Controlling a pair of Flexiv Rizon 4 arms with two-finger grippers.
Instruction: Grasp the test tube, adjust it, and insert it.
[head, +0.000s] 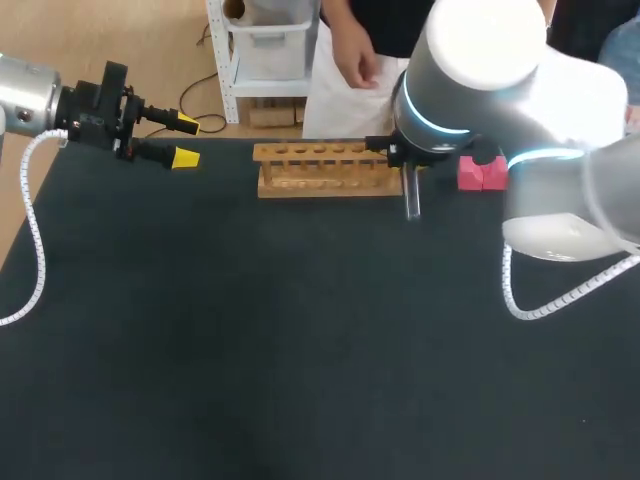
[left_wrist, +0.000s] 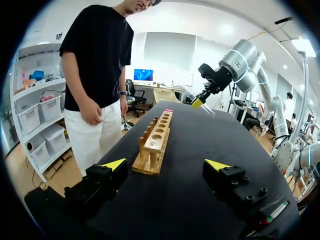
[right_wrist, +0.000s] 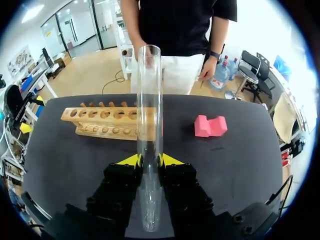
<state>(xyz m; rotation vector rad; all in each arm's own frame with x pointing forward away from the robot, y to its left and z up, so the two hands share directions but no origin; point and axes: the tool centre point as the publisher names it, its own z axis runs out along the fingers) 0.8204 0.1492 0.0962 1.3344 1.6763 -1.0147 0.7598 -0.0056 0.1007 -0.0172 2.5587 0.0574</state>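
The right gripper (right_wrist: 150, 160) is clamping the test tube (right_wrist: 150, 125) between its 2 yellow tips, gripping it low on its length. Most of the glass, open mouth included, is sticking out ahead of the fingers, and the rounded end is lying back toward the wrist.

The main risk, as I am judging it, is the tube slipping or pivoting in that hold. The glass is smooth, the 2 contact patches are small, and the long free end is giving any knock plenty of leverage. The adjustment is the dangerous step, since the mouth is leading and the rounded end probably has to go into the hole. A second risk is the tube catching the edge of the wooden rack (head: 325, 170) instead of a hole, because the holes are looking only slightly wider than the tube.

In the head view the tube is showing in the upper middle of the frame, just off the rack's right end and clear of the table (head: 300, 350). The pink block (head: 482, 173) is sitting just to the right of it.

The left gripper (head: 185, 140) is hanging in the upper left of the frame with its fingers spread wide and gripping nothing.
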